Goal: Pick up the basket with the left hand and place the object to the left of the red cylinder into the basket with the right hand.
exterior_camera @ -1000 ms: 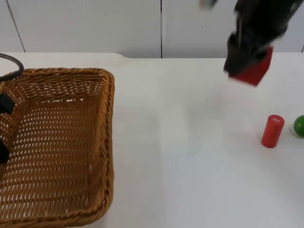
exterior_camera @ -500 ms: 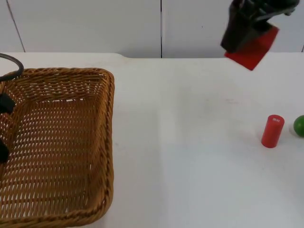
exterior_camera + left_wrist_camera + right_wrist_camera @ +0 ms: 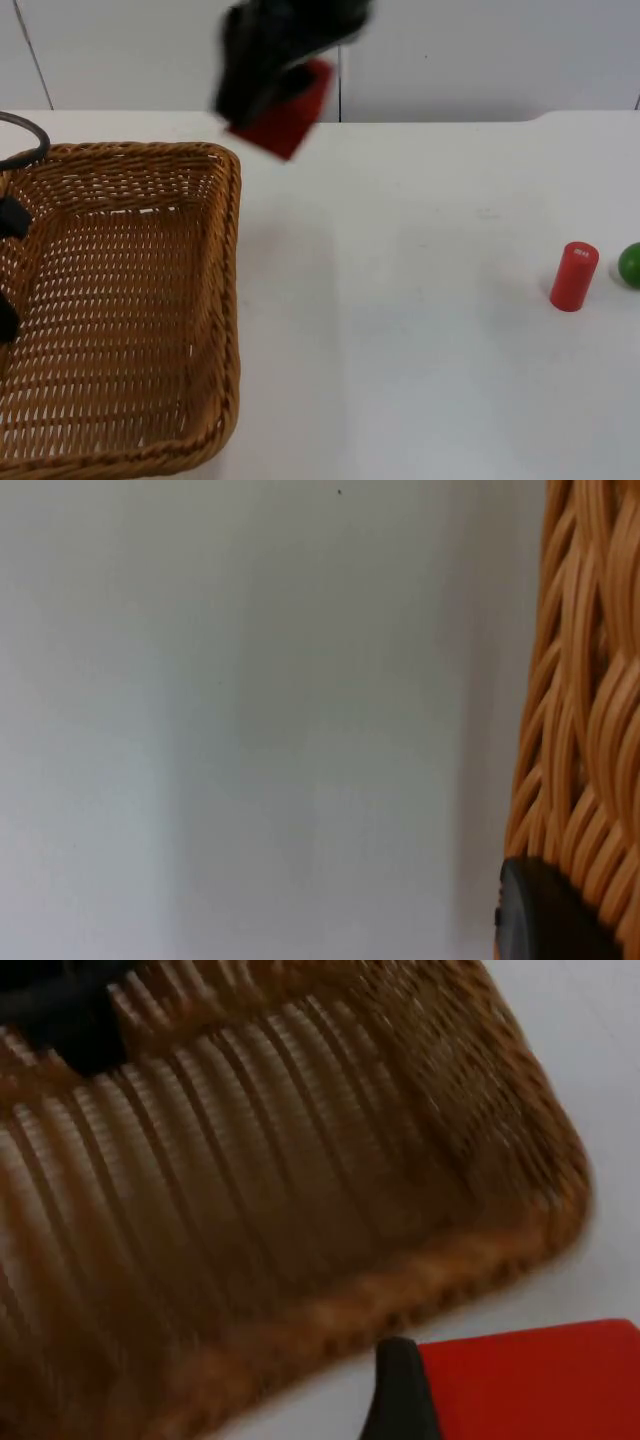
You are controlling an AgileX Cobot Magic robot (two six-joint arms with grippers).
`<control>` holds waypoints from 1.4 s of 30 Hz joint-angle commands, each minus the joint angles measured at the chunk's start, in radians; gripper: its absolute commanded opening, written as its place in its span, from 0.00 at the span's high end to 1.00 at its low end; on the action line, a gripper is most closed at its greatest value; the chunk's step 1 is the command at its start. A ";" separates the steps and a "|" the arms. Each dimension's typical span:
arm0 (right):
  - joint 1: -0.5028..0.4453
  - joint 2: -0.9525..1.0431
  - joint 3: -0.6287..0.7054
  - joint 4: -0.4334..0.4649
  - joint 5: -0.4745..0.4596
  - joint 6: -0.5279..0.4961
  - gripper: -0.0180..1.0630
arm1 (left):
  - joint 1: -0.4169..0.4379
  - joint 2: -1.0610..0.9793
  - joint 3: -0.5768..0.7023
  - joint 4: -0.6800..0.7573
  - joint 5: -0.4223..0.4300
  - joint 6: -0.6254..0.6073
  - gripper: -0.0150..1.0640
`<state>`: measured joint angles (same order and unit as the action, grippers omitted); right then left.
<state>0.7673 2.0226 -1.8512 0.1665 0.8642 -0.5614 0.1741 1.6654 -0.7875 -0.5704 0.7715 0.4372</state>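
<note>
Right gripper: the right gripper (image 3: 275,85) hangs in the air just beyond the far right corner of the basket, fingers clamped on the red cube-shaped block (image 3: 285,110).
Red block: held clear of the table, tilted, just outside the basket rim; the right wrist view shows it (image 3: 530,1380) beside a black fingertip with the basket below.
Left gripper: the left gripper (image 3: 8,270) holds the left rim of the brown woven wicker basket (image 3: 225,300).
Basket: at the table's left side.
Red cylinder: the small red cylinder (image 3: 574,276) stands upright on the white table (image 3: 420,330), far right.
Green ball: the green ball (image 3: 631,264) sits just right of the cylinder.
</note>
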 commanded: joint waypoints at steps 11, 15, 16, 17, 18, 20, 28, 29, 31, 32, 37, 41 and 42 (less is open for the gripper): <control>0.045 0.314 -0.259 0.162 -0.098 -0.012 0.88 | 0.002 -0.011 0.003 -0.037 0.008 0.004 0.99; 0.045 0.343 -0.259 0.183 -0.082 -0.010 0.62 | 0.002 -0.011 0.003 -0.039 0.010 0.004 0.99; 0.045 0.346 -0.259 0.183 -0.075 -0.006 0.50 | 0.002 -0.011 0.003 -0.039 0.012 0.008 0.99; 0.045 0.346 -0.259 0.179 -0.075 -0.004 0.40 | 0.002 -0.011 0.003 -0.041 0.016 0.008 0.99; 0.045 0.343 -0.259 0.179 -0.075 -0.004 0.32 | 0.002 -0.011 0.003 -0.046 0.016 0.013 0.99; 0.045 0.333 -0.259 0.179 -0.075 -0.004 0.26 | 0.002 -0.011 0.003 -0.046 0.016 0.013 0.99; 0.007 0.179 -0.259 0.151 0.004 0.005 0.18 | 0.002 -0.011 0.003 -0.053 0.021 0.028 0.99; -0.021 0.133 -0.259 0.151 0.041 0.040 0.18 | 0.002 -0.011 0.003 -0.053 0.023 0.028 0.99; -0.045 0.100 -0.259 0.151 0.072 0.054 0.18 | 0.002 -0.011 0.003 -0.053 0.023 0.028 0.99; -0.066 0.067 -0.259 0.160 0.107 0.057 0.18 | 0.002 -0.011 0.003 -0.053 0.023 0.028 0.99; -0.166 -0.072 -0.186 0.226 0.164 0.054 0.18 | 0.002 -0.011 0.003 -0.057 0.021 0.030 0.99; -0.218 -0.216 -0.014 0.227 0.101 0.054 0.18 | 0.002 -0.011 0.003 -0.057 0.019 0.030 0.99; -0.243 -0.289 0.095 0.220 0.062 0.054 0.18 | 0.002 -0.011 0.003 -0.057 0.019 0.030 0.99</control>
<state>0.5397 1.7923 -1.8186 0.3793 0.9531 -0.5049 0.1741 1.6654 -0.7875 -0.5896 0.7870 0.4639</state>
